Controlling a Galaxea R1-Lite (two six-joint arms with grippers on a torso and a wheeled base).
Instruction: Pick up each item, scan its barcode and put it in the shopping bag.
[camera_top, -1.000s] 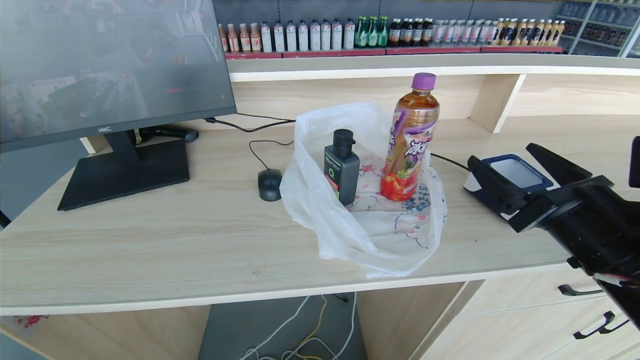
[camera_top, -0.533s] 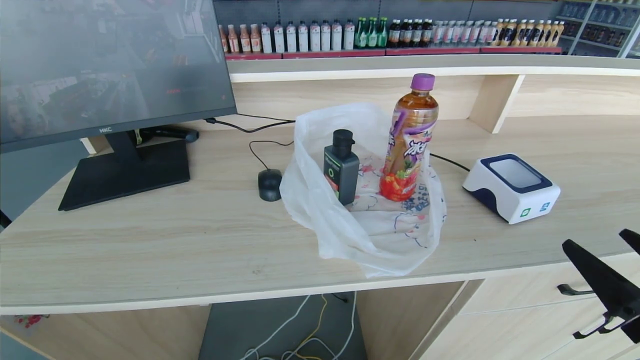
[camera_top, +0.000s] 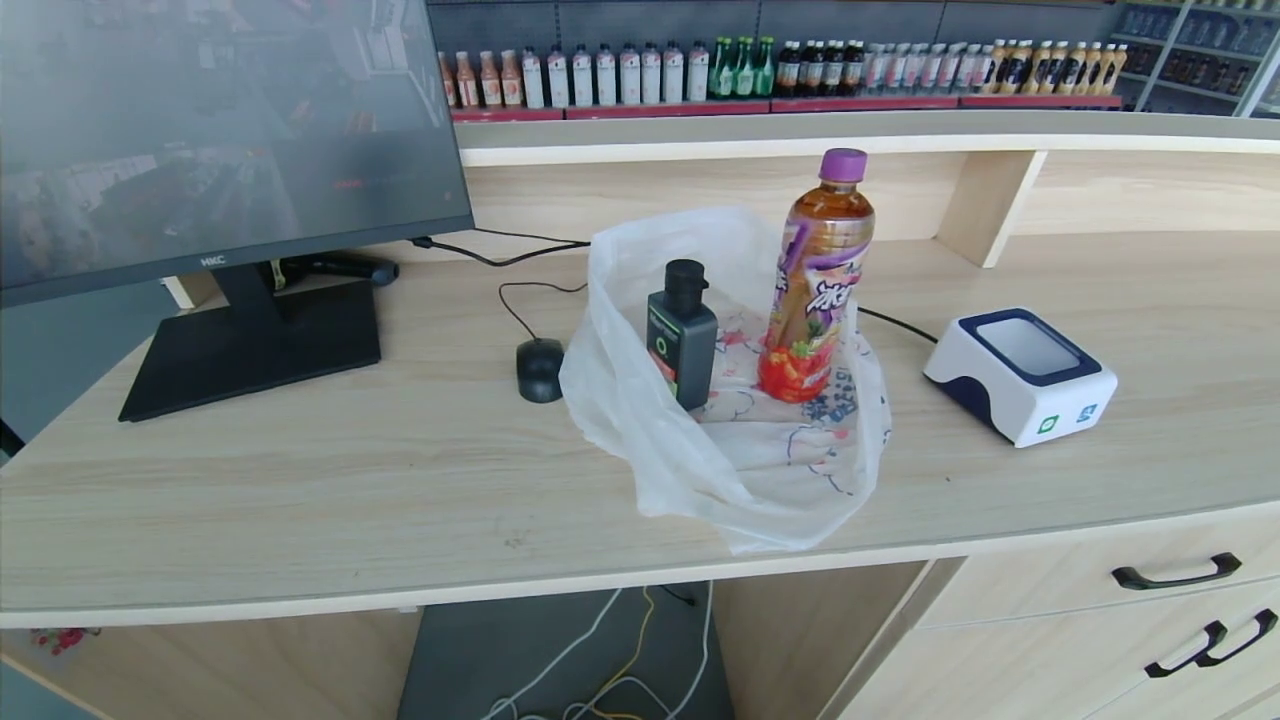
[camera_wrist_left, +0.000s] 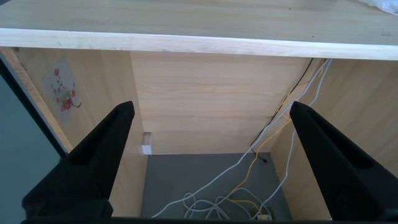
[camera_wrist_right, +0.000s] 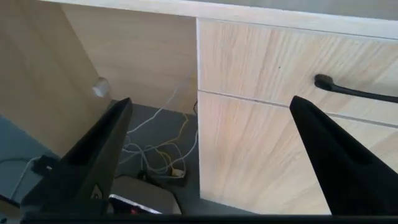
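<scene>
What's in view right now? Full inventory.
shopping bag: 1, white, centre of counter
black bottle: 1, black, upright in bag
drink bottle: 1, amber with purple cap, upright in bag
scanner: 1, white and navy, right of bag
mouse: 1, black, left of bag
monitor: 1, black, counter's left
shelf bottles: many, mixed, back shelf
drawer handles: several, black, below counter
cables: several, white and yellow, under counter
left pincer: 1, black, open, below counter edge
right pincer: 1, black, open, by drawer handles

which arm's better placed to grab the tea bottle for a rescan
Right, likely: the tea bottle stands in the bag on the scanner side, and the right gripper faces the drawers below there.
</scene>
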